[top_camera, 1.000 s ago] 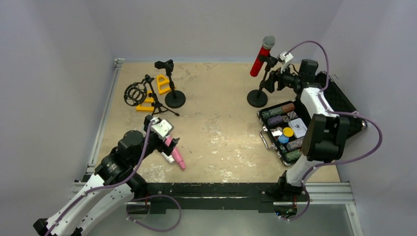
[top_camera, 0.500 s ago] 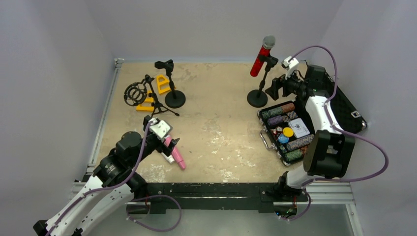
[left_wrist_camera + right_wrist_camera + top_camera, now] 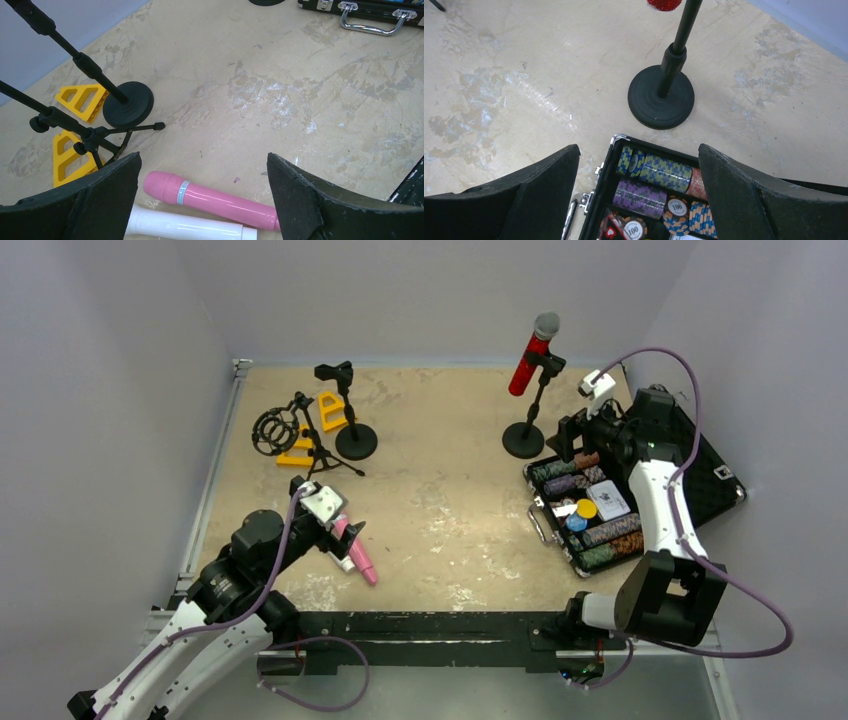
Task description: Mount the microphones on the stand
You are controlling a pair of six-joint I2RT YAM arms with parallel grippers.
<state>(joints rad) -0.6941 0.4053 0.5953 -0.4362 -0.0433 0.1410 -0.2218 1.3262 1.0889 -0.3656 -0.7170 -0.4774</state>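
While my left fingers (image 3: pixel 338 537) hover open over the beige tabletop (image 3: pixel 450 500), the pink stick microphone (image 3: pixel 215 197) and white stick microphone (image 3: pixel 185 227) lie side by side beneath them; closing could pinch both or roll one away. My right fingers (image 3: pixel 568 438), also open, hang above the open black poker-chip case (image 3: pixel 705 455), beside the black round-based stand (image 3: pixel 522 440) holding the glittery red microphone (image 3: pixel 528 360). Yellow plastic brackets (image 3: pixel 332 410) crowd the empty black clip stand (image 3: pixel 355 440).
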